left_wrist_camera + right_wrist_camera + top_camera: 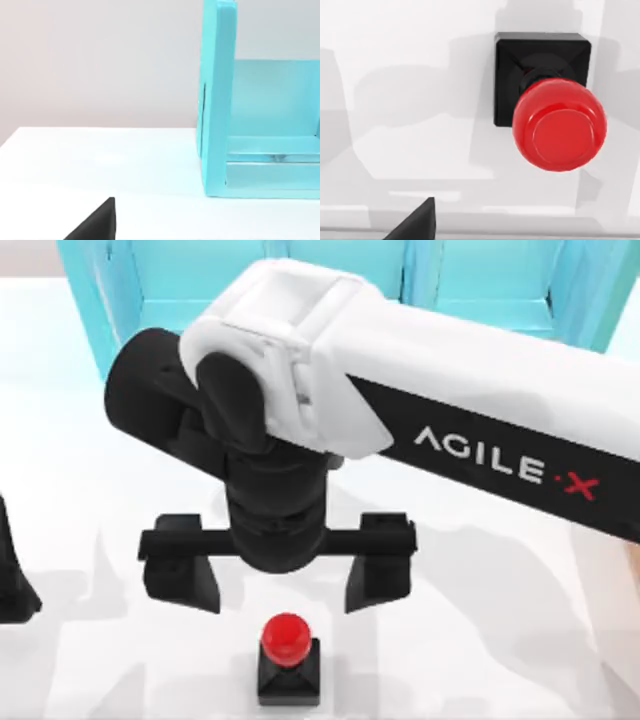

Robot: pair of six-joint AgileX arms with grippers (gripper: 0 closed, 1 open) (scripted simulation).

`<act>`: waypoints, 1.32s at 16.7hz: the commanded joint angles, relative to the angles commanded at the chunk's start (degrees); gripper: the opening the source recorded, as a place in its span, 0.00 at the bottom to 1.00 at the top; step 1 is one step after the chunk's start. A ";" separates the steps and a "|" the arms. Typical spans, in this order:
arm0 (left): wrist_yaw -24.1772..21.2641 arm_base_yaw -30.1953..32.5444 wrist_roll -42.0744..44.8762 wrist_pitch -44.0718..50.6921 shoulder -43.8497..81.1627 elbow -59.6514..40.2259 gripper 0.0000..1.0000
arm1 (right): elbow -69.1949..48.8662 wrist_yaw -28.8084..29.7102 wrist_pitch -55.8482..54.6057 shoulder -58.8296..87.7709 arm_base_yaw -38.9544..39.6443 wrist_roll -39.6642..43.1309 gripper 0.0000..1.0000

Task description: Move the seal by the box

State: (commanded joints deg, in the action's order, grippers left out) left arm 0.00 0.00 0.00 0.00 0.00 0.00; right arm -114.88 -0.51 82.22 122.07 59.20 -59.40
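Seal (288, 658): upright, lower centre of desk (500, 640).
Right gripper (277, 575): above it, jaws apart.
Advice: centre over knob, descend straight.

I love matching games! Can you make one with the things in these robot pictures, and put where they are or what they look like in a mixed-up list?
Things:
1. seal
2. right gripper
3. left gripper
4. shelf unit

Descriptions:
A. turquoise, at the back of the table
B. red knob on a black square base, standing upright
C. parked at the table's left edge
D. fingers spread wide, above the table just behind the seal

Pairs: 1-B, 2-D, 3-C, 4-A
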 joint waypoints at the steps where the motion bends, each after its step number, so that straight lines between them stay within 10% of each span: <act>1: 0.00 0.00 0.00 0.00 0.00 0.00 1.00 | -0.25 0.37 0.21 0.55 -0.07 -0.43 1.00; 22: 0.00 0.00 0.00 0.00 0.00 0.00 1.00 | 19.31 0.66 -21.45 2.76 -0.05 -0.85 1.00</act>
State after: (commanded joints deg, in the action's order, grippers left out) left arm 0.00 0.00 0.00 0.00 0.00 0.00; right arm -95.57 0.15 60.77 124.83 59.15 -60.24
